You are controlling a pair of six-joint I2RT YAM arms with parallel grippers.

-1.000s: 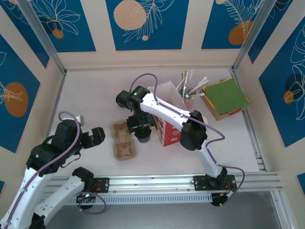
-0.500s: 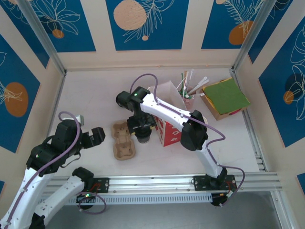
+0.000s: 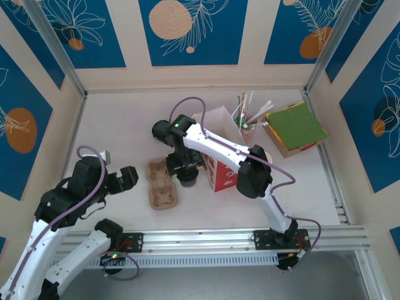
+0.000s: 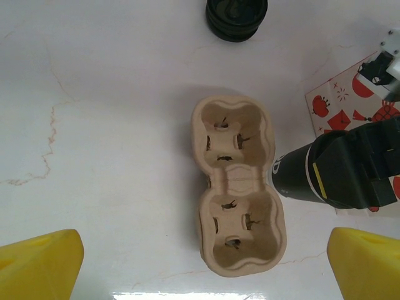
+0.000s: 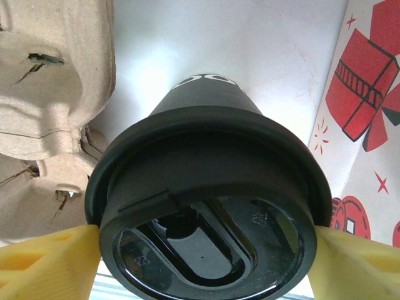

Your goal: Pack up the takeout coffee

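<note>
Zero change: right claw (image 5: 200, 262) still clamps takeout coffee (image 5: 206, 156) beside cup carrier (image 4: 237, 181); left claw (image 4: 203, 265) spread wide.

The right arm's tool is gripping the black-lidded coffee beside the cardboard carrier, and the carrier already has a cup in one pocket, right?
Not quite: both pockets of the cardboard carrier are empty, as the left wrist view shows. The rest holds: the right tool grips the black-lidded coffee beside the carrier.

Both arms (image 3: 212, 145) white with black joints (image 3: 253, 178) — purple cables (image 3: 187, 100), yellow fingertips (image 4: 37, 265), green lights (image 3: 177, 122)
</note>
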